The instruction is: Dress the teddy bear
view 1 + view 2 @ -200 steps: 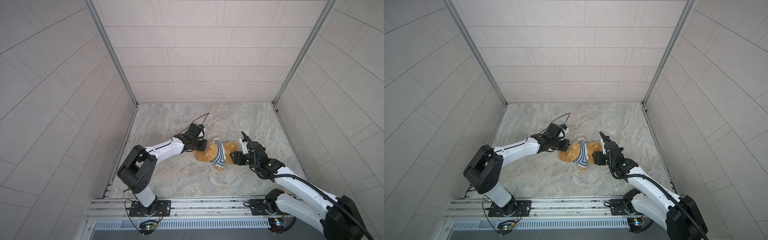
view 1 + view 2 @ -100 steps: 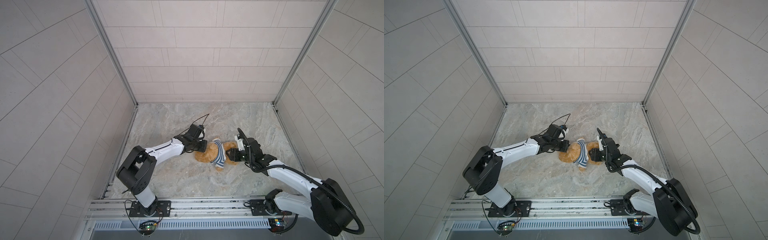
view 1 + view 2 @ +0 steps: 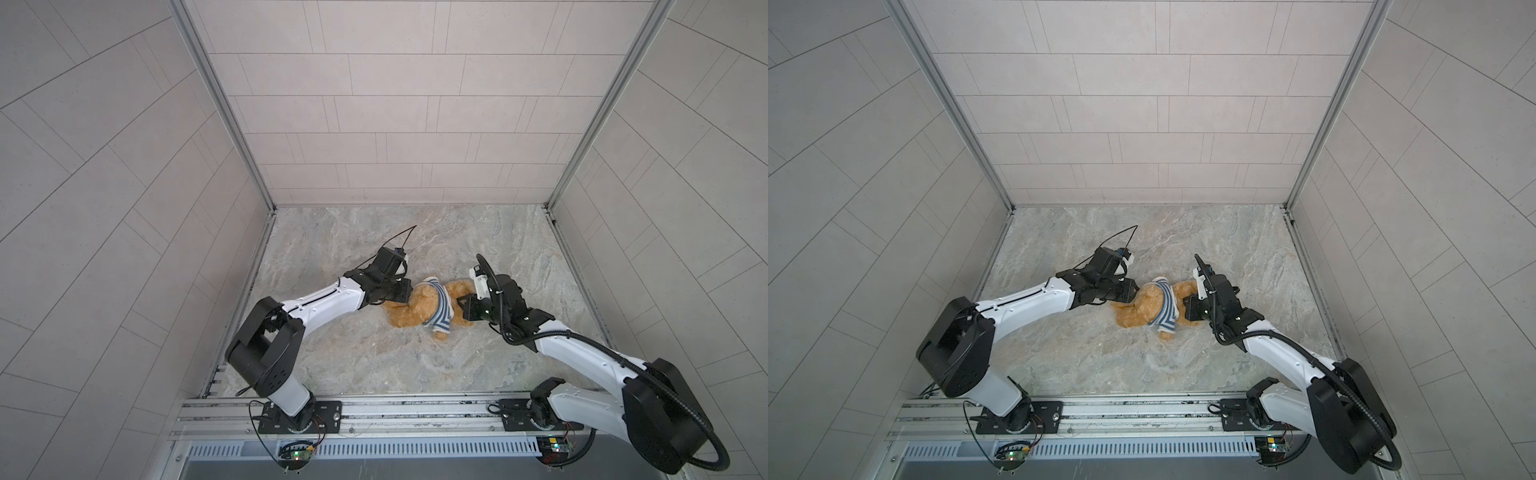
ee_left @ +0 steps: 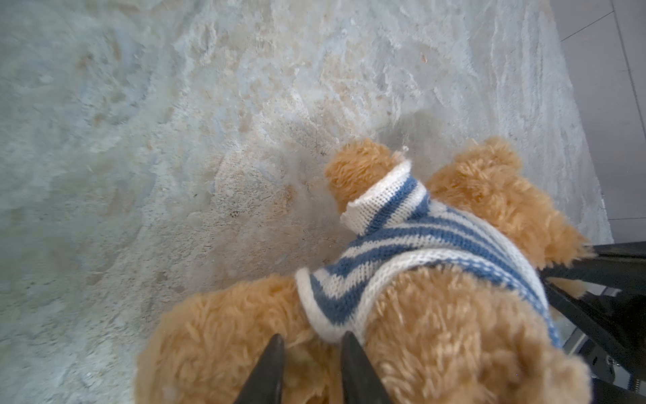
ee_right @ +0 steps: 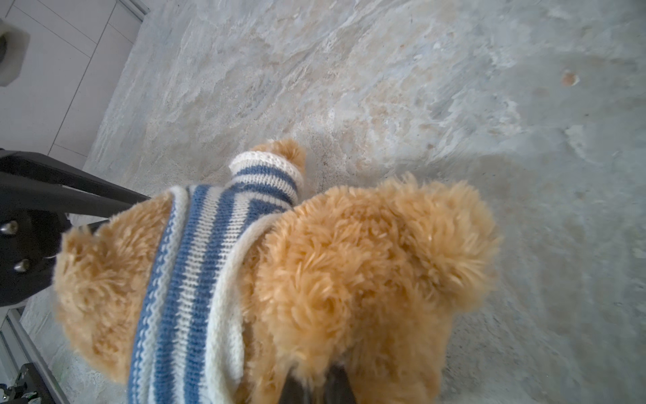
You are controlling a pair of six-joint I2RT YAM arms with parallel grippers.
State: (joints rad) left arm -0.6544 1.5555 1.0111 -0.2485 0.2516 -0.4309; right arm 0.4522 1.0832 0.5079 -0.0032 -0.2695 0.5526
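On the left, the white and black left arm (image 3: pixel 328 303) reaches low over the grey stone table (image 3: pixel 374 361). At its end is the left gripper (image 3: pixel 409 293), and both top views show it. In the left wrist view the left gripper (image 4: pixel 313 341) has its two black fingers (image 4: pixel 272 367) a little way apart. The gap is small, and fluffy fur shows in it. The tips rest on the fur, just beside the white edge of the shirt (image 4: pixel 419 238).

The teddy bear (image 3: pixel 409 316) lies flat on the table right in front of this gripper and touches its tips. It fills the space between the two grippers. It is golden brown and very fluffy. The blue and white striped shirt is round its middle. One stubby bear arm pokes out of a sleeve (image 4: pixel 381 199). I cannot tell which end is the head.

On the far side of the bear from the left gripper, the right gripper (image 3: pixel 461 305) touches the bear's other end. In the right wrist view the right gripper (image 5: pixel 314 381) has its fingers pressed close together. The tips are deep in the fur and pinch a tuft of the bear. The shirt is a bit further along the bear from them. Behind it the right arm (image 3: pixel 582 353) bends back to the rail, with a black cable (image 3: pixel 515 338) looping beside it
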